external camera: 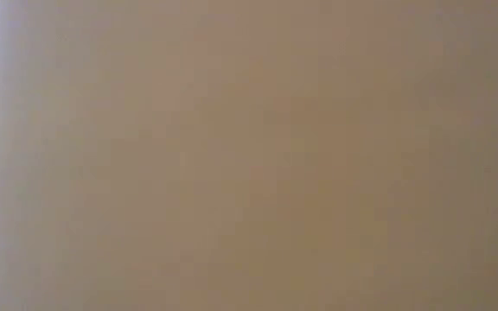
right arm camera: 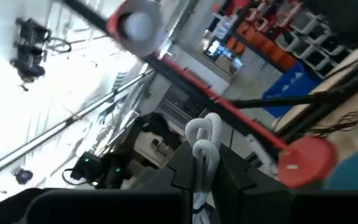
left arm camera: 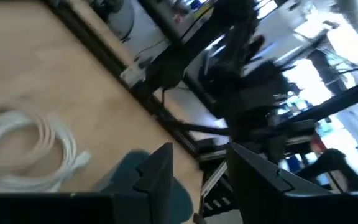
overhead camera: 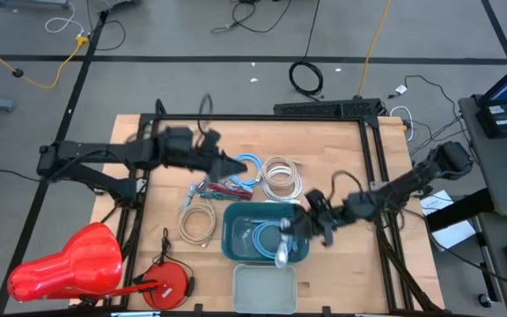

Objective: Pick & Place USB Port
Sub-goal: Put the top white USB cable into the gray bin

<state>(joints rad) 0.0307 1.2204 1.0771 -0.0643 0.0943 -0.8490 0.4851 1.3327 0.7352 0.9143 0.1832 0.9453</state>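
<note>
**Right end effector carries a white cable over the bin**

The right end effector sits over the teal bin at the bench's near middle, and we see in the right wrist view that its fingers are pinched on a looped white cable, the loop standing up between them. In the high view the cable hangs down from that end effector in the air above the bin, in which a blue cable already lies.

The left end effector hovers above the cable pile at the bench's centre. Its fingers stand moderately apart with nothing between them.

More cables wait on the bench: a white coil, a blue one, a red one and a pale coil. A clear tray lies just in front of the bin. The low view shows nothing usable.

We judge the cable to be light, soft and floppy. It will sag, swing and uncoil from wherever we grip it, and the smooth jacket may slide under a light pinch. The best hold is across the bundled loops, or at the stiff plug end if one can be found. A hold on one strand would let the rest trail over the bin's rim.
</note>
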